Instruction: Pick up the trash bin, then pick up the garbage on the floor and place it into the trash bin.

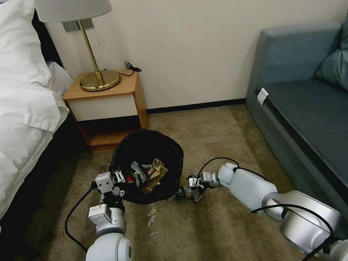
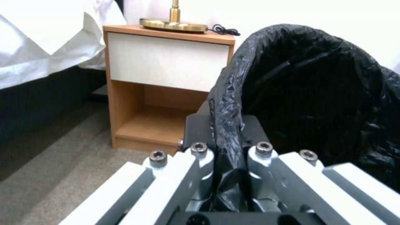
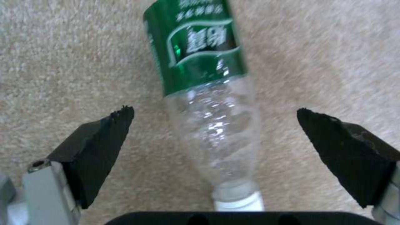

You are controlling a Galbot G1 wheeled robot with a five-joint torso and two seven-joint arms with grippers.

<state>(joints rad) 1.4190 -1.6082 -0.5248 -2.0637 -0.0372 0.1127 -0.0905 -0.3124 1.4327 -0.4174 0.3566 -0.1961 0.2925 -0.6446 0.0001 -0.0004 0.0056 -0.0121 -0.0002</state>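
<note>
between right claw [image 3: 214, 125] prongs: one bottle [image 3: 208, 93].

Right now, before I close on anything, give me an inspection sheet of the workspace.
Surface: tan carpet, a few small white scraps near the bin.
Trash bin: tilted toward the robot, black liner over rim; paper bag and other litter inside.
Bottle: lying on the carpet beside the bin, cap toward the right gripper.
Left gripper: shut on the bin's lined rim.
Right gripper: open, straddling the bottle, not touching.
Cables: black leads along both arms; a cord on the nightstand.
Surroundings: bed, lamp, sofa.
</note>
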